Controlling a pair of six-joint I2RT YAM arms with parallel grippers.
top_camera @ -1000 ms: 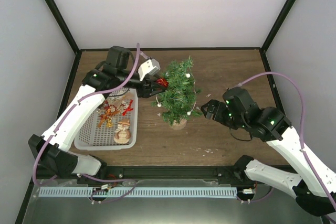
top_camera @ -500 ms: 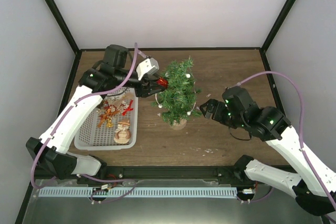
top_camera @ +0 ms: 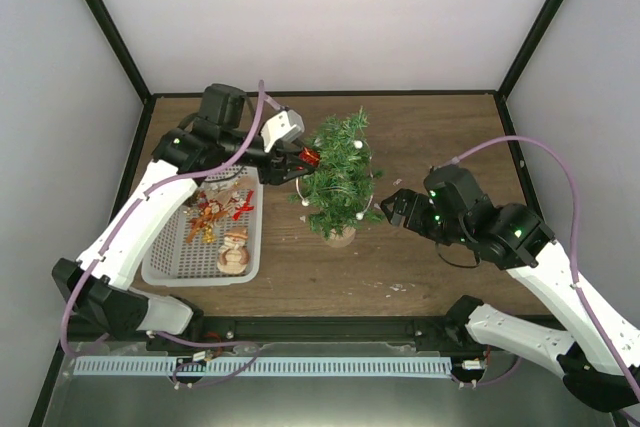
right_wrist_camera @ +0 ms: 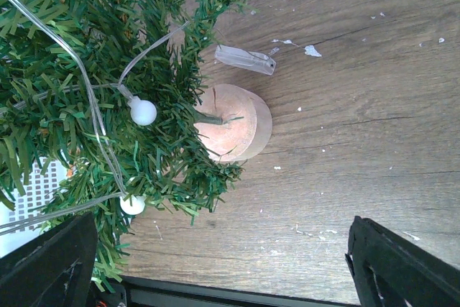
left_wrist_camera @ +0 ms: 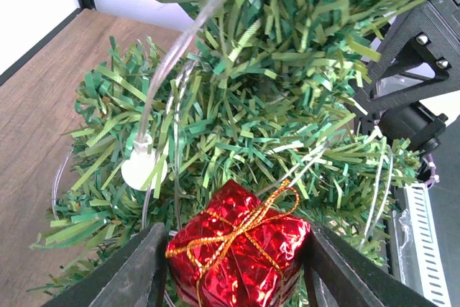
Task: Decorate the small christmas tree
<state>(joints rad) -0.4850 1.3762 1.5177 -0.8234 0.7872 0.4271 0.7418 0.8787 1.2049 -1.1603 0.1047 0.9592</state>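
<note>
A red foil gift-box ornament (left_wrist_camera: 241,253) with gold cord is pinched in the jaws of the left gripper (top_camera: 297,160), pressed into the small dark-green bristly christmas tree (top_camera: 338,177) just ahead. The jaws of the right gripper (top_camera: 391,209) are spread wide, with the tree's round tan wooden base (right_wrist_camera: 226,131) ahead.

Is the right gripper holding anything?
No: the right gripper is open, with only the table and the tree base showing between its fingers.

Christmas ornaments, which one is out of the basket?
The red foil gift box tied with gold cord, held by the left gripper at the small christmas tree; the others lie in the white plastic basket.
</note>
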